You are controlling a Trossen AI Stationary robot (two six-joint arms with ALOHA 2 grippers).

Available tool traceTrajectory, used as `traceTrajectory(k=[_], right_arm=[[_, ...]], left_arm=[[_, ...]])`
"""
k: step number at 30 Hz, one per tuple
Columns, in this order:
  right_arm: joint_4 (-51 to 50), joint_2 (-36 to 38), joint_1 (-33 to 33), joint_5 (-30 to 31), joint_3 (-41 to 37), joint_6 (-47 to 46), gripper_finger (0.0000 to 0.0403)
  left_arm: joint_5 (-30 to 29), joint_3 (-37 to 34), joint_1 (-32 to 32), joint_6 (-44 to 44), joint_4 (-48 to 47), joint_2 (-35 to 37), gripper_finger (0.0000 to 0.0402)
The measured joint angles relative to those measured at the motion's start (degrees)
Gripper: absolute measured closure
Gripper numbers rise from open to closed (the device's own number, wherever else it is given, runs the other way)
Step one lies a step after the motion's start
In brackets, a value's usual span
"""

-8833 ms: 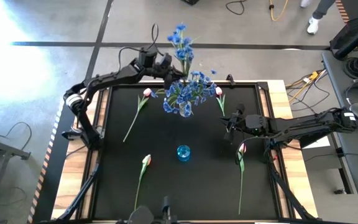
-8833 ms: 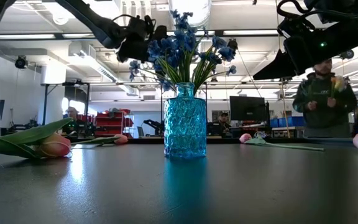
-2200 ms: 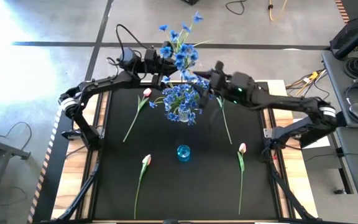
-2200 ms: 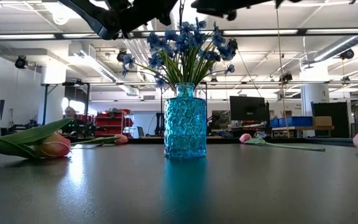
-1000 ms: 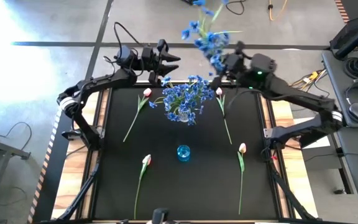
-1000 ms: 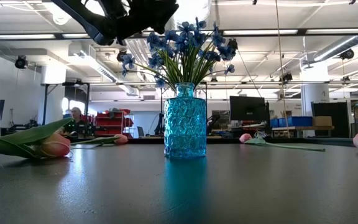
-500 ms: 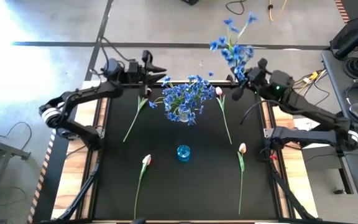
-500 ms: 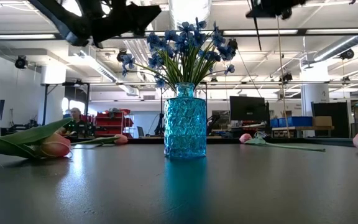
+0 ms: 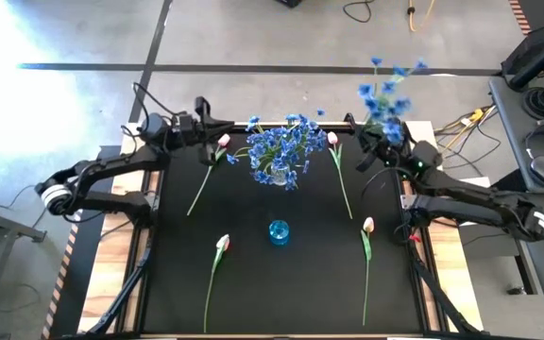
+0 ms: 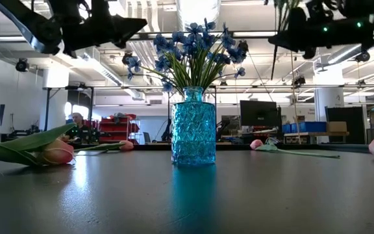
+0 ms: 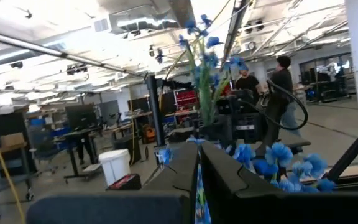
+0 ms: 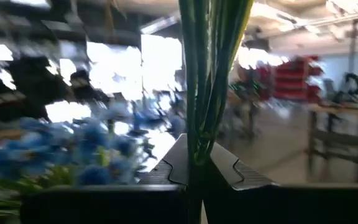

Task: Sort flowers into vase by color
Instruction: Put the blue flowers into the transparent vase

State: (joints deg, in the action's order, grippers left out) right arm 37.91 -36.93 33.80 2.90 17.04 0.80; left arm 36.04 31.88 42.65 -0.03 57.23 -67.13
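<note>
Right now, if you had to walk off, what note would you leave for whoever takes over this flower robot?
Right gripper: shut on one blue spray, held up over the table's far right edge.
Left gripper: at the far left edge, holding nothing.
Done: a bunch of blue sprays stands in a vase at the far middle.
Left: the held spray, and four tulips lying on the table. The small blue vase near the middle looks empty.

Blue blossoms fill a clear vase; pink-white tulips lie on black table.
</note>
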Motion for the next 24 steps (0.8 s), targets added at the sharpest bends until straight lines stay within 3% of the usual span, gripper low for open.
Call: traceTrajectory(k=[7,10,20,24], right_arm=[[30.46,-5.85,-4.3,-3.04,-13.52,-1.58,0.0391],[38.58,-9.72,-7.28,-3.11,-16.42,-0.81,0.0391],[39.15,-24.61,-16.3,-3.53,-9.06,3.94,0.0391],[39.08,-31.07,-16.89,-7.78,-4.5,3.77,0.0391]], left_arm=[[-1.03,-1.68,0.0,-0.06,0.26,-0.51,0.0401],[-1.05,-1.71,0.0,-0.32,0.19,-1.72,0.0401],[-2.57,-1.68,0.0,-0.49,0.82,-3.9,0.0402],[-2.54,-1.68,0.0,-0.68,0.82,-3.4,0.0401]])
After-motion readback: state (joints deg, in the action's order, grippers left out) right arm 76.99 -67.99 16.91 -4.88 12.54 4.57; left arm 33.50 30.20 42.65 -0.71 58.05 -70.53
